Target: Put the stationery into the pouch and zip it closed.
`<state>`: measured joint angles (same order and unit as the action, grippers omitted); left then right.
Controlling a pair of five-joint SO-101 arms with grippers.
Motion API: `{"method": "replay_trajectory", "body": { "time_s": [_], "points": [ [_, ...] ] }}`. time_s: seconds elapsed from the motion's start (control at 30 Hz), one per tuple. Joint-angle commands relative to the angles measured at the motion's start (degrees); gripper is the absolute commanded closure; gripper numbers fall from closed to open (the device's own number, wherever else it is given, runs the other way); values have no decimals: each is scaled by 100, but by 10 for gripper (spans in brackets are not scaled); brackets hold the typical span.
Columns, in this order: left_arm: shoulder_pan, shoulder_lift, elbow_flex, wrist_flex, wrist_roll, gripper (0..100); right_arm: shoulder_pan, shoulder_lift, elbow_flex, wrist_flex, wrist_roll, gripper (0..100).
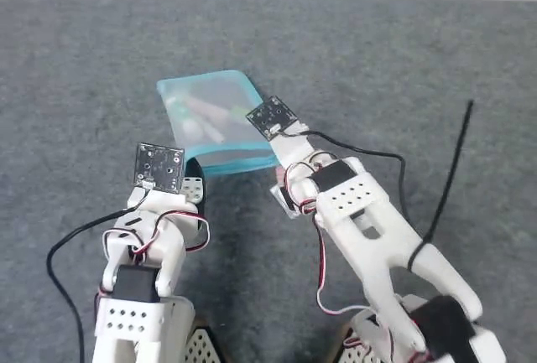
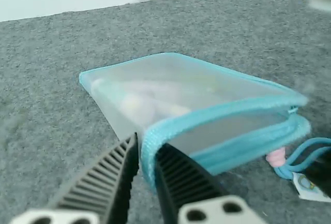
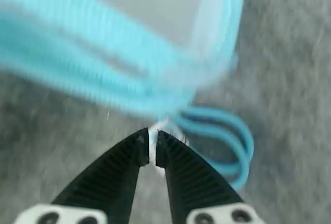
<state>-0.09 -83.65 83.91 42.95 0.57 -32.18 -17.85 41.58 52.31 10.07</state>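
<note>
One pouch [image 1: 220, 128] here, see-through with blue trim, its near edge held up off the grey table [image 1: 403, 53], a bit left of centre in the upper half of the high view. The stationery [image 1: 205, 111] is already inside. It looks like a couple of pale pieces, but it's too blurry for me to count for sure. Two arms, two grippers, both at the pouch's lower edge in that view. The left gripper [image 2: 146, 149] is clamped on the blue trim at the lower left corner. The right gripper [image 3: 152, 142] is at the lower right corner, pinched tight on a small pale tab [image 3: 159, 125], right where one blue cord loop [image 3: 248, 146] hangs off. Can't tell whether the zip is fully shut.
</note>
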Motion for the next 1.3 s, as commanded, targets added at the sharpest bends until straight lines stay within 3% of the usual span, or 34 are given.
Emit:
{"method": "replay_trajectory", "body": {
  "time_s": [0.0, 0.13, 0.27, 0.4, 0.57, 0.7, 0.93, 1.0, 1.17, 1.27],
  "points": [
    [62, -105, -101, -264, -62, 990, 189, -523, -308, 426, -70, 991],
    [62, -105, -101, -264, -62, 990, 444, -497, -290, 435, -79, 989],
    [132, -105, -101, -273, -62, 990, 418, -207, 62, -884, -79, 982],
    [290, -88, -101, -246, -62, 990, 242, 277, 369, -2176, -79, 855],
    [308, -97, -101, -255, -62, 990, 31, 1068, 158, -2554, -70, 688],
    [308, -97, -101, -255, -62, 990, 66, 1631, -229, -2756, -70, 645],
    [308, -97, -92, -237, -62, 990, 66, 2475, -888, -2897, -35, 656],
    [308, -97, -92, -237, -62, 990, 75, 2589, -932, -2897, -26, 718],
    [308, -88, -92, -237, -62, 990, 119, 2607, -941, -2967, -26, 980],
    [308, -105, -13, -255, -62, 990, 224, 2580, -941, -2809, -18, 965]
  ]
}}
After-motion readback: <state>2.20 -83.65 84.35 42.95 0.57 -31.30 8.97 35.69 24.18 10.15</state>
